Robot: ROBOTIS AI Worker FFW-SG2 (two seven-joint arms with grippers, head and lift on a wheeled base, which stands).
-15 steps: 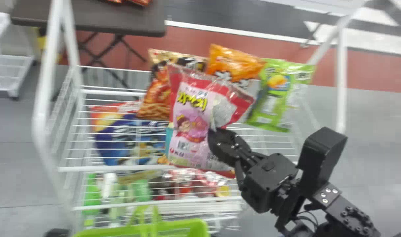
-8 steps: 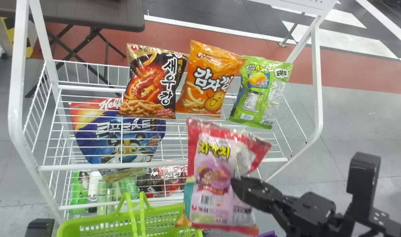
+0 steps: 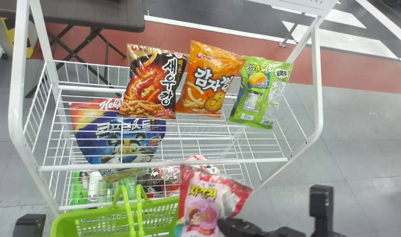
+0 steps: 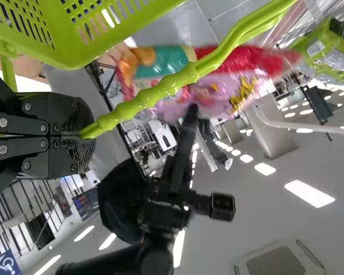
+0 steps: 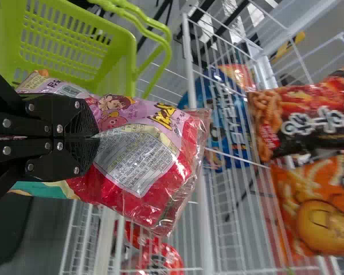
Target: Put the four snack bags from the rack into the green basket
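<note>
1. Head view: the big green plastic basket (image 3: 65, 221) is low down, in front of the white wire rack (image 3: 164, 163). A bit of the black left arm (image 3: 29, 225) is just left of it. The right gripper (image 3: 221, 223) has a shiny pink and red snack bag (image 3: 203, 207) by the basket's right end; whether they touch, one cannot tell. Three more snack bags are in a row on the rack: a black and red bag (image 3: 154, 85), an orange bag (image 3: 207, 82) and a bright green bag (image 3: 259, 92). A blue cereal bag with a tiger (image 3: 121, 138) is on the rack's left side.
2. Left wrist view: the left gripper (image 4: 87, 137) has its fingers squeezed on the basket's bumpy green handle (image 4: 178, 83). The pink and red bag is behind the handle.
3. Right wrist view: the right gripper (image 5: 94, 137) has its fingers pinched tight on the pink and red bag, near the basket.
</note>
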